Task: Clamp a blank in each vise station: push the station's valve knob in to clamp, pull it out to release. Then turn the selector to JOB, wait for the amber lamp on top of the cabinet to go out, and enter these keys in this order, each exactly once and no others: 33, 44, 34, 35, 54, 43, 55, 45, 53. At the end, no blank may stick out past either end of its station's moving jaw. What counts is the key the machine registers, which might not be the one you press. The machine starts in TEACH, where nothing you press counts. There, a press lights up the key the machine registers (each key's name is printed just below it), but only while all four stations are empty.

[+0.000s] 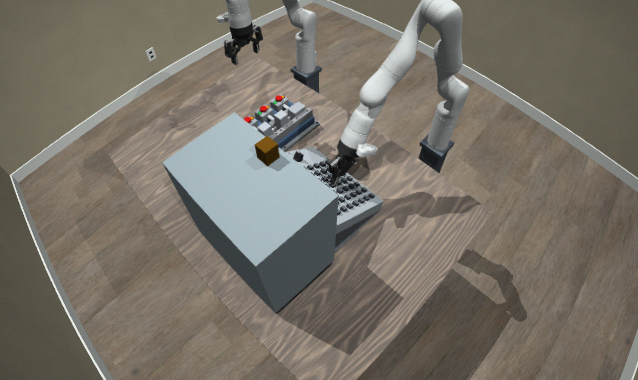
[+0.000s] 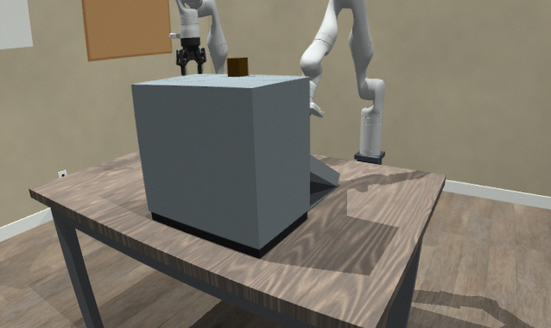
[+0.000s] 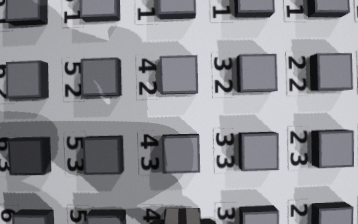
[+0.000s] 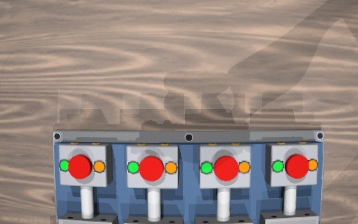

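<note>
Amber lamp (image 1: pixel 267 151) (image 2: pixel 237 66) dark, my left gripper (image 1: pixel 334 181) (image 3: pixel 182 217), fingers together, works the keys (image 1: pixel 372 196) (image 3: pixel 178 75); my right gripper (image 1: pixel 246 55) (image 2: pixel 192 72) gapes near a table (image 1: pixel 182 130) (image 2: pixel 92 186) (image 4: pixel 80 50) corner, remaining entries unclear.

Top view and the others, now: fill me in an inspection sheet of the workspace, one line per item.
surface: wood-grain table, crossed by shadows
job's things: cabinet with a dark amber lamp on top; numbered keypad; four red valve knobs between green and orange dots; blanks' seating cannot be judged
clutter: nothing seen
grippers: left claw shut, nothing held, low over the keypad; right claw open, nothing held, above table height
cables: nothing seen
surroundings: plain walls, plank floor, wall outlet, brown board
</note>
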Robot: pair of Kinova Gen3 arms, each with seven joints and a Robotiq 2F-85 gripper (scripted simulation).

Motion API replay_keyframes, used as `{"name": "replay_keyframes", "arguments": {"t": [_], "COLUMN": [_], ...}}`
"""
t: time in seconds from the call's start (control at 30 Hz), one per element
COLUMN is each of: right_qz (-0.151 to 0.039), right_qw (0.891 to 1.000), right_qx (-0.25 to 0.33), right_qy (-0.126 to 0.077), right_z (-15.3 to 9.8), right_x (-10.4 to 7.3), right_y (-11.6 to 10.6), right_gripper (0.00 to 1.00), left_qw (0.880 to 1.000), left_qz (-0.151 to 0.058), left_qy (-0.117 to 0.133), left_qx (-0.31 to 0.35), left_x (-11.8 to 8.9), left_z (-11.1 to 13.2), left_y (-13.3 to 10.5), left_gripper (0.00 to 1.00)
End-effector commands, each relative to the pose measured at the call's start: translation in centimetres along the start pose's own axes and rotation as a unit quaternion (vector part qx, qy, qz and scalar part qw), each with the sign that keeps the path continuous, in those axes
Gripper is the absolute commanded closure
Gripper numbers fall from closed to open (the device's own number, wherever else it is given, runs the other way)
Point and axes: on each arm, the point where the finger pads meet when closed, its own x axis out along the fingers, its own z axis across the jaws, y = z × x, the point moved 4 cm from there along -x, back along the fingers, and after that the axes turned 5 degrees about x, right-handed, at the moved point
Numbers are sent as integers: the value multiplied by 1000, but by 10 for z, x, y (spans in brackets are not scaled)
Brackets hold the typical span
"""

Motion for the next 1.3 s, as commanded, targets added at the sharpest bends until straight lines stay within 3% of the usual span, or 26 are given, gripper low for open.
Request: {"name": "replay_keyframes", "arguments": {"t": [0.0,0.5,1.27], "right_qz": [0,0,0], "right_qw": [1000,1000,1000], "right_qx": [0,0,0], "right_qy": [1,1,1], "right_z": [0,0,0], "right_x": [-1,-1,-1], "right_y": [0,0,0], "right_gripper": [2,2,2], "left_qw": [1000,1000,1000], "left_qz": [0,0,0], "left_qy": [-1,-1,-1], "left_qx": [0,0,0], "left_x": [-1,-33,-33], "left_z": [1,1,1], "left_y": [0,0,0], "left_gripper": [903,903,903]}}
